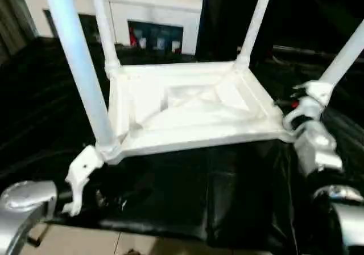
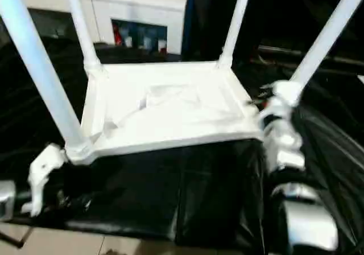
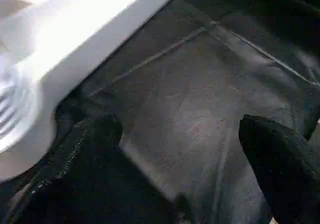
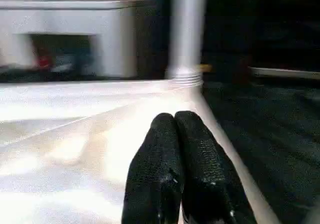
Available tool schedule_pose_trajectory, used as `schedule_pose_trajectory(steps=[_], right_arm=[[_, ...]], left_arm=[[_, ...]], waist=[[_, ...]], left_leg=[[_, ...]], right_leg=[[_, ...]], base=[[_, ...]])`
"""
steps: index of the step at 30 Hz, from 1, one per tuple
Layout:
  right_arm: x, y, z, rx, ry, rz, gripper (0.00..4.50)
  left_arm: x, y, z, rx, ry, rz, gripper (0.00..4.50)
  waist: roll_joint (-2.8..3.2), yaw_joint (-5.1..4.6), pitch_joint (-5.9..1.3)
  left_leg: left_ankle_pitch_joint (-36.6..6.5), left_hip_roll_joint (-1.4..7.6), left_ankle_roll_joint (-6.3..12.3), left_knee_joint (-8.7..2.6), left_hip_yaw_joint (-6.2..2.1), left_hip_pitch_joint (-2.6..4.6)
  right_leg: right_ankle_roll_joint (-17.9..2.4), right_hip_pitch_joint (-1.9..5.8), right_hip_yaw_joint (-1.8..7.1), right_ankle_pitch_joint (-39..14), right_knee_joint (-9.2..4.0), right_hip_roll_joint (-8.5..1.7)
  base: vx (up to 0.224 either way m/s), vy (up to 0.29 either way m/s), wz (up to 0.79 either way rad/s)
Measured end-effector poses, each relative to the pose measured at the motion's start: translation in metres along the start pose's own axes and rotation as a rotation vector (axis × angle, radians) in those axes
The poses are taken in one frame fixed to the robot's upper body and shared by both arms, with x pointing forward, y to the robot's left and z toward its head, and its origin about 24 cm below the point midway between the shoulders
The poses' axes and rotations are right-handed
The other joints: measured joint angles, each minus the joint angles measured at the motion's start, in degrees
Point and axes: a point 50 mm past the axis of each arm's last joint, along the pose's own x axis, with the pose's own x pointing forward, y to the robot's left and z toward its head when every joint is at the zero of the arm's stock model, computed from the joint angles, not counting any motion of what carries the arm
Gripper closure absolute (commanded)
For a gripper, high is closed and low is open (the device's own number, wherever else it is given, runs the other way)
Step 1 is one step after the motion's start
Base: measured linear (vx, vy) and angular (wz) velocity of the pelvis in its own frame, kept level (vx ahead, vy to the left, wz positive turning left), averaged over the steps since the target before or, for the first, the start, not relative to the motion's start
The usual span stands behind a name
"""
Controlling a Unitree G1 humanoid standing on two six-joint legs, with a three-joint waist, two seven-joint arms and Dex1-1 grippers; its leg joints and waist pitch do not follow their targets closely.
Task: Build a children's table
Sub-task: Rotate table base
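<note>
Tabletop (image 1: pixel 193 110) lies underside-up on black-draped work table (image 1: pixel 170 198), so sockets face up; four legs (image 1: pixel 77 61) stand in corners. Left gripper (image 3: pixel 180 149) fingers spread, empty, just beside near-left corner. Right gripper (image 4: pixel 181 171) fingers pressed together, empty, over tabletop edge.

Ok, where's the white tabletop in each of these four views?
Left eye view: tabletop in the middle, underside up.
Right eye view: middle, slightly left.
Left wrist view: its white rim beside the left gripper.
Right wrist view: spread behind the right gripper.
Shared landmark: black cloth under it.
</note>
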Motion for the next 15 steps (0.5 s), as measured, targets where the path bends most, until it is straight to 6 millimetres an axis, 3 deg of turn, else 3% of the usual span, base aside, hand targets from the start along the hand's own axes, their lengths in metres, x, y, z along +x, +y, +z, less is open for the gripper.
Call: schedule_pose_trajectory(steps=[7, 15], right_arm=[[-0.016, 0.015, -0.012, -0.047, 0.024, 0.169, 4.43], [-0.042, -0.004, -0.027, -0.070, 0.093, 0.141, 4.43]], left_arm=[[-0.026, 0.001, -0.007, -0.038, -0.001, 0.062, 0.00], [-0.052, 0.009, -0.006, -0.027, -0.040, 0.187, 0.00]], waist=[[0.03, -0.52, 0.01], [0.02, -0.66, 0.01]], left_leg=[[0.00, -0.01, 0.00, 0.00, -0.02, 0.07], [0.00, -0.02, 0.00, 0.00, -0.07, 0.12]], right_leg=[[0.05, 0.04, 0.01, -0.03, -0.05, 0.01], [0.08, 0.06, 0.01, -0.05, -0.10, 0.02]], base=[[0.000, 0.000, 0.00], [0.000, 0.000, 0.00]])
